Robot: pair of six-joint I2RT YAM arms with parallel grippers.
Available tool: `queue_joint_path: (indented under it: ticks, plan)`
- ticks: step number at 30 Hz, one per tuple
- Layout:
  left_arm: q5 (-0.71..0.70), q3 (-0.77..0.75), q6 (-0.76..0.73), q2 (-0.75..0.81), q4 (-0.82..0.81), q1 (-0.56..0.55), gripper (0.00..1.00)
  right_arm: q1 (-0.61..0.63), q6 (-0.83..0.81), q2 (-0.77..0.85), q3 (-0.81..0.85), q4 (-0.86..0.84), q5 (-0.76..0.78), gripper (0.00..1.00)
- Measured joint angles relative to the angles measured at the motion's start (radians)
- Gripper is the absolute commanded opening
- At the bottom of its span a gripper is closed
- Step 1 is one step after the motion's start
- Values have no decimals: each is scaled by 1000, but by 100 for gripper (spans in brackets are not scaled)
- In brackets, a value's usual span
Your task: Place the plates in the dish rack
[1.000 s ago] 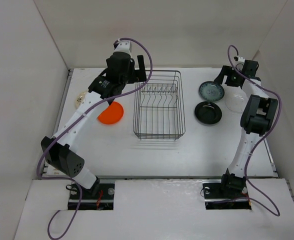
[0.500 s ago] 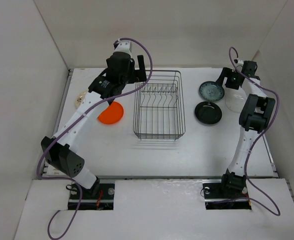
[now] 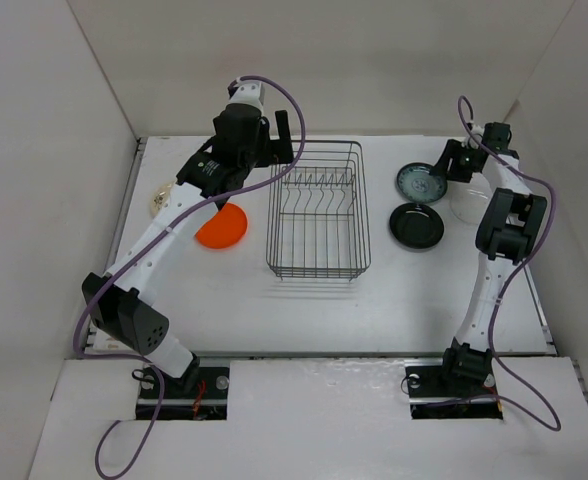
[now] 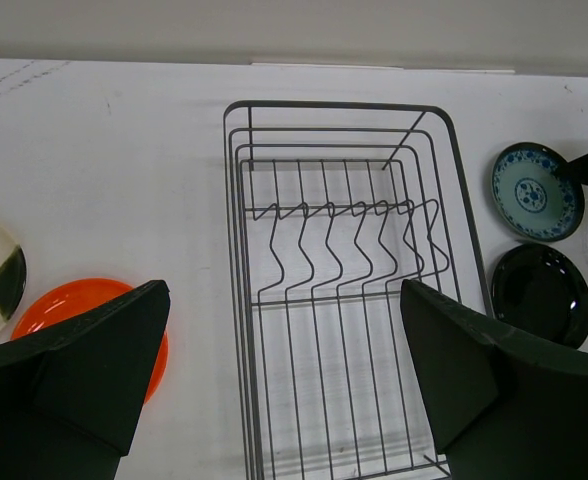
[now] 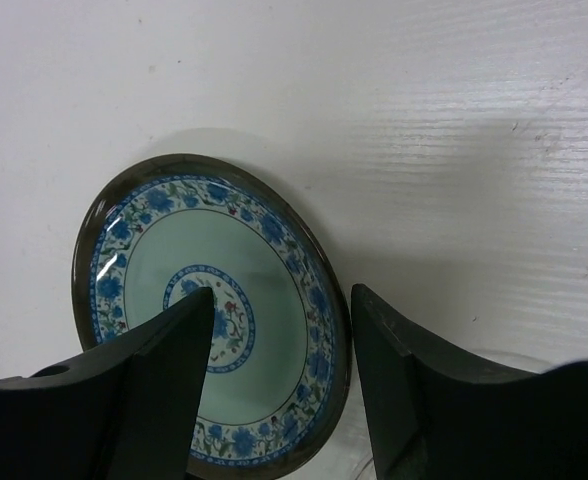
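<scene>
The dark wire dish rack [image 3: 317,212] stands mid-table with no plate in it; it also fills the left wrist view [image 4: 344,290]. My left gripper [image 3: 279,140] is open and empty, high over the rack's far left corner. The orange plate [image 3: 222,226] lies left of the rack, the cream plate [image 3: 160,197] further left. The blue-green patterned plate [image 3: 421,182] and the black plate [image 3: 416,225] lie right of the rack. My right gripper [image 5: 279,320] is open, one finger over the patterned plate [image 5: 174,260], the other outside its right rim.
A clear glass dish [image 3: 471,202] lies right of the patterned plate, under my right arm. White walls close in the table at the back and both sides. The orange plate [image 4: 94,310] and black plate [image 4: 539,290] flank the rack in the left wrist view.
My right gripper has moved down toward the patterned plate. The left arm and the other plates have not moved; the patterned plate has shifted slightly left.
</scene>
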State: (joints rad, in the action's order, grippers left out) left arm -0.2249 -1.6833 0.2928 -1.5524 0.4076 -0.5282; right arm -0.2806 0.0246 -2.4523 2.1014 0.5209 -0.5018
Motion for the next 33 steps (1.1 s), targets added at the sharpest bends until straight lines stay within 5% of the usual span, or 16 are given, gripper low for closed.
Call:
queue_joint_path:
  ticks: [9, 13, 27, 33]
  plan:
    - [8, 0, 0, 0, 0, 0, 100, 0, 0, -11, 14, 32, 9, 60]
    - [8, 0, 0, 0, 0, 0, 100, 0, -6, -11, 32, 57, 34, 45]
    - [10, 0, 0, 0, 0, 0, 100, 0, -12, -45, 73, 93, 51, 32]
    - [10, 0, 0, 0, 0, 0, 100, 0, -18, -59, 97, 124, 50, 12]
